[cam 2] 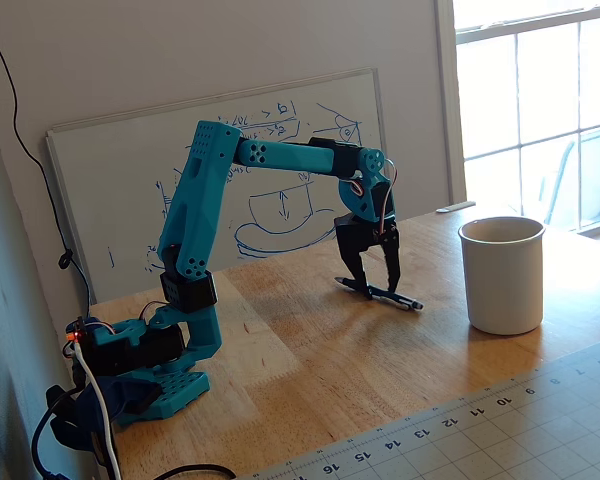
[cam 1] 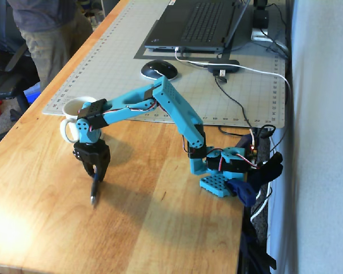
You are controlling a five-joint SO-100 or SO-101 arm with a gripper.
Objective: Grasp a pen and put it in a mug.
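The pen [cam 2: 378,293] lies on the table [cam 1: 160,228] between the gripper's [cam 2: 374,287] fingers, which are closed on it. Its tip points toward the near edge in a fixed view [cam 1: 94,190], left of the mug [cam 2: 502,273]

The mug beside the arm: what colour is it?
Plain white; the mug shows best in the fixed view facing the whiteboard.
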